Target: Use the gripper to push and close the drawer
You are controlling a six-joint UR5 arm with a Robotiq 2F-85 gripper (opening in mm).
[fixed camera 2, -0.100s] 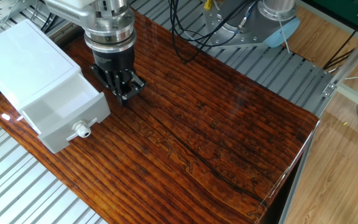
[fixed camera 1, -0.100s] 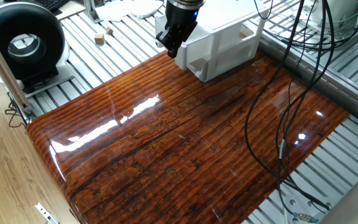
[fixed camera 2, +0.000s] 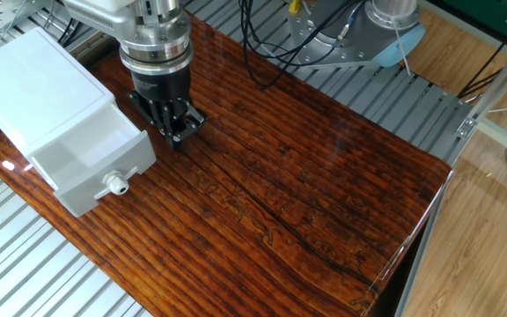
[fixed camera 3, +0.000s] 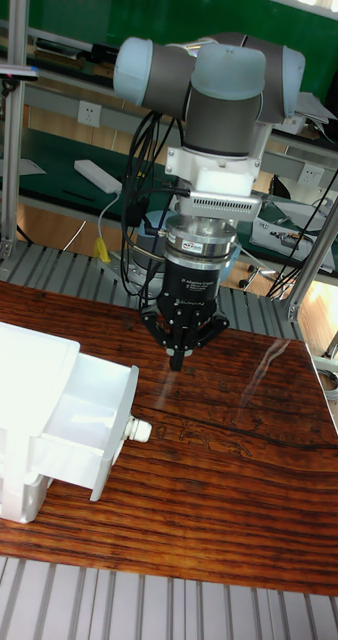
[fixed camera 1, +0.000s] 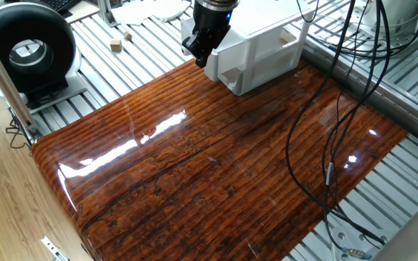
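The white drawer (fixed camera 2: 95, 163) stands partly pulled out of its white cabinet (fixed camera 2: 33, 75), and a small knob (fixed camera 2: 113, 185) sticks out of its flat front panel. My black gripper (fixed camera 2: 180, 132) points straight down, shut with nothing between its fingers, its tips well above the wooden tabletop. It hangs just off the drawer's front corner and does not touch it. In the tall fixed view the gripper (fixed camera 3: 177, 358) is behind and to the right of the drawer (fixed camera 3: 89, 415). From the opposite side the gripper (fixed camera 1: 200, 56) sits at the left end of the drawer (fixed camera 1: 256, 61).
The glossy wooden board (fixed camera 1: 216, 167) lies on a slatted aluminium frame. Black cables (fixed camera 1: 336, 123) hang over its right side. A black round device (fixed camera 1: 24, 47) and a small wooden block (fixed camera 1: 117, 44) sit off the board at the far left.
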